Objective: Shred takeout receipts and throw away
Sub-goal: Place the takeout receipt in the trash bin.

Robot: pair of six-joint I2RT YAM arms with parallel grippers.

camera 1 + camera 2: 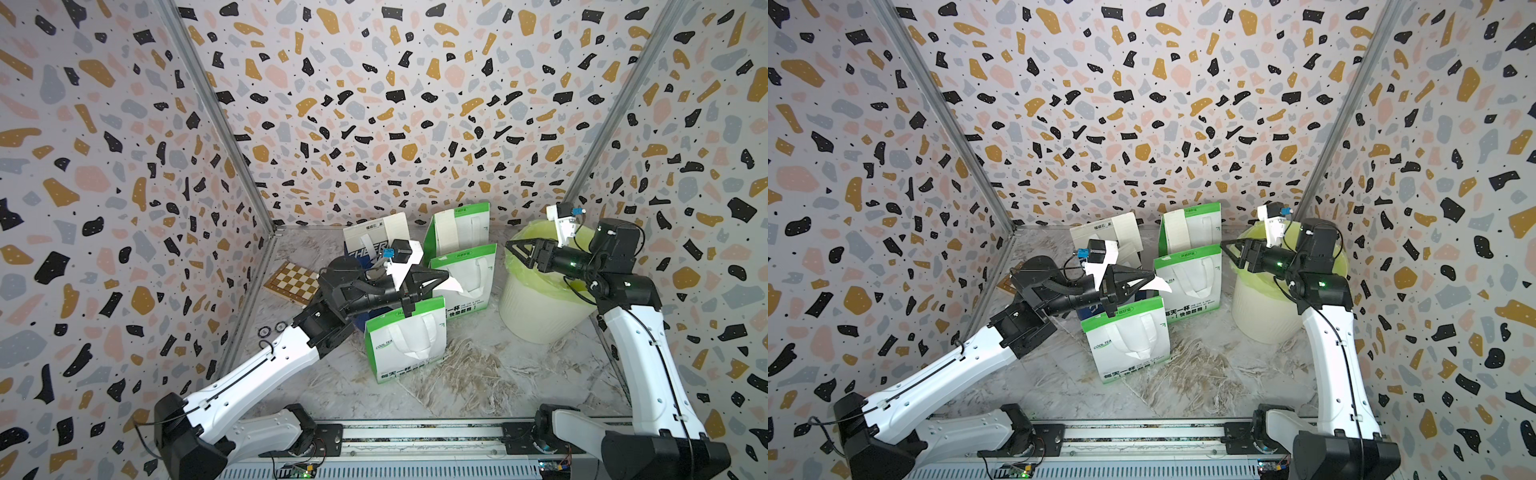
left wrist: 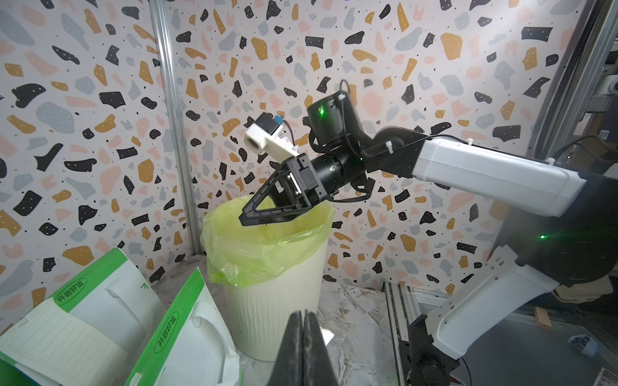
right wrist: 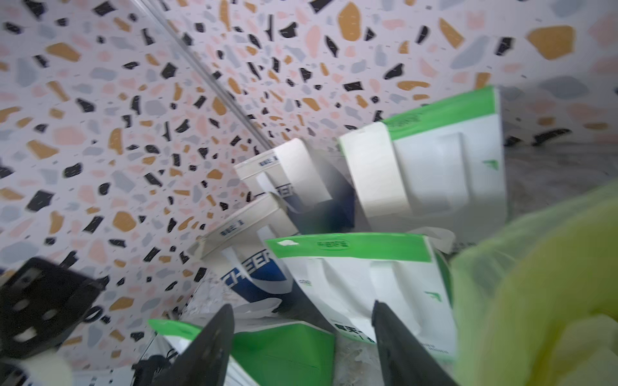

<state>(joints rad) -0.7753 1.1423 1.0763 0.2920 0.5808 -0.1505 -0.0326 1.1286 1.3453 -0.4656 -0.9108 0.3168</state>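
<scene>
Receipt piece (image 1: 453, 285), thin, limp and torn-looking, is hanging clenched in the left fingers (image 2: 296, 351) above the green-and-white paper bags (image 1: 405, 345), well apart from the ribbed white bin (image 1: 536, 316). The right fingers (image 3: 396, 344) are standing released and empty over its crinkly yellow-green liner (image 2: 267, 247), likely crowding the mouth. So light a scrap is risking fluttering aside or snagging there.

Green-and-white paper bags (image 1: 384, 359) crowd my twelve o'clock; a cream ribbed bin with yellow-green liner (image 1: 536, 309) blocks two; bare marbled counter (image 1: 490, 386) toward six lies free.
</scene>
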